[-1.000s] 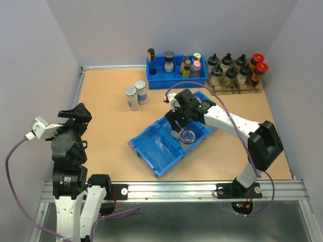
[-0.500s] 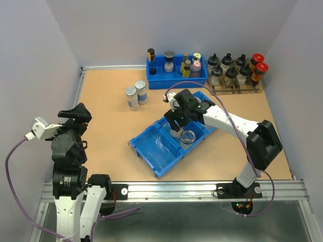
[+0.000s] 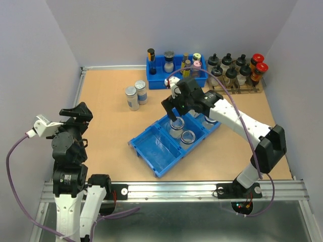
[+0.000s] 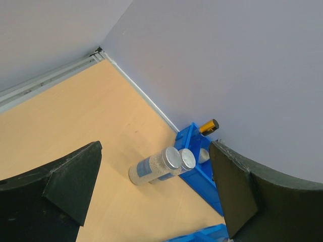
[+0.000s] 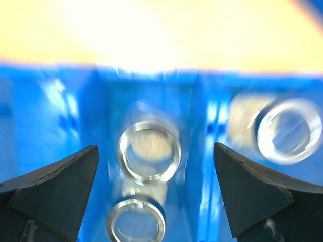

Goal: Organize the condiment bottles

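Clear glass jars (image 3: pixel 187 136), blue plastic tray (image 3: pixel 147 156)

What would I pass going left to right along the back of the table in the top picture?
Two silver-capped jars → blue bin of small bottles → black-capped bottles → red-capped bottles.

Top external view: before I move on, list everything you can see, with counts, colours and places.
Open jars: at least three, clear glass, in the divided tray.
Capped jars: two, clear with silver caps, side by side left of the tray.
Divided tray: one, blue, mid-table.
Small bottles: about six, mixed caps, in the rear bin.
Rear bin: one, blue, back edge.
Dark bottles: six black-capped, two red-capped, in the rack.
Rack: one, wooden, rear right.
Table: one, tan.
Left claw: open, empty, near left edge.
Right claw: open, above the tray's jars.
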Controlling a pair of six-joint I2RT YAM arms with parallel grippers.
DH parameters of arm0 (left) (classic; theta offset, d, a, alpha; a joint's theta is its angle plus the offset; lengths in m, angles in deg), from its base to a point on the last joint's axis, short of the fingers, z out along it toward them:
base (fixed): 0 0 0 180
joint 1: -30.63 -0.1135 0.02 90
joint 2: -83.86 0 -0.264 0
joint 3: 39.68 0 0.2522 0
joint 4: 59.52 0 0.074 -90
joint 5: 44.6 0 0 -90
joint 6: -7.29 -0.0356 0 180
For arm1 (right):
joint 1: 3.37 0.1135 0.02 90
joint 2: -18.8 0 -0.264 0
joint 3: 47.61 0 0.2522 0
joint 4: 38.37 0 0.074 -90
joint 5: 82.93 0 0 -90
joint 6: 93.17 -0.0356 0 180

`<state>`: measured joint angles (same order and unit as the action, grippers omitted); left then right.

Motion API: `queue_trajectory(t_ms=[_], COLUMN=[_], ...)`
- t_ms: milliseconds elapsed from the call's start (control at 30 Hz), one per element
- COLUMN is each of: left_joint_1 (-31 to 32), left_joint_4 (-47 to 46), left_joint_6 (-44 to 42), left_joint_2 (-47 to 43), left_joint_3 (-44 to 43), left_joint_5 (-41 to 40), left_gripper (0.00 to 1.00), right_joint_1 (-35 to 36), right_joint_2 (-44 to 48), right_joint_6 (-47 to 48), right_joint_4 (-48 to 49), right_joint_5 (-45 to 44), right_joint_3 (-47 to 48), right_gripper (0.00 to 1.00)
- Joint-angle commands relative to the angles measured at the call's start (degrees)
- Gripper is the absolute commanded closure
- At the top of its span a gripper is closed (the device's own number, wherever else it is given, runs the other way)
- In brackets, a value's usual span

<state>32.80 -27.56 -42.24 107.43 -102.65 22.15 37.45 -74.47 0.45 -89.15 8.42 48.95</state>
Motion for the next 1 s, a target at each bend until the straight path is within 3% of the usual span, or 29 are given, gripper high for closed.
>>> queue_trajectory(t_ms=[0, 133, 267, 400, 600, 733, 867, 967], left_joint_1=[0.11, 0.11, 0.11, 0.11, 0.11, 0.11, 0.72, 3.79], left_joint_4=[-3.52, -5.19, -7.82, -7.65, -5.28, -3.96, -5.10, -3.53], left_joint_6=[-1.18, -3.64, -9.78, -17.95, -32.80, -41.93, -43.63, -47.31], left_joint_2=[1.04, 3.75, 11.04, 21.05, 36.26, 46.20, 52.17, 57.43], left_joint_3=[-0.89, -0.53, -2.37, -6.14, -15.28, -19.60, -22.42, -25.14], left_joint_5=[2.06, 8.55, 25.55, 37.44, 42.04, 47.84, 52.76, 47.45], left_gripper=[0.01, 0.01, 0.01, 0.01, 0.01, 0.01, 0.01, 0.01], right_joint_1=[-0.04, -0.04, -0.12, -0.04, -0.04, -0.04, -0.04, -0.04], right_joint_2=[1.00, -6.81, -15.69, -16.77, -12.03, -4.12, 2.02, 4.85], right_joint_6=[0.25, -0.01, -3.17, -5.55, -8.18, -11.08, -12.58, -12.76], right_joint_4=[0.72, 0.80, 0.72, 0.72, 0.63, 0.63, 0.63, 0.19], right_joint_5=[-1.08, -4.94, -8.46, -7.59, -8.81, -8.29, -8.20, -8.64], right_joint_3=[11.05, 20.27, 30.47, 34.62, 29.71, 23.38, 17.14, 13.62], right_gripper=[0.00, 0.00, 0.00, 0.00, 0.00, 0.00, 0.00, 0.00])
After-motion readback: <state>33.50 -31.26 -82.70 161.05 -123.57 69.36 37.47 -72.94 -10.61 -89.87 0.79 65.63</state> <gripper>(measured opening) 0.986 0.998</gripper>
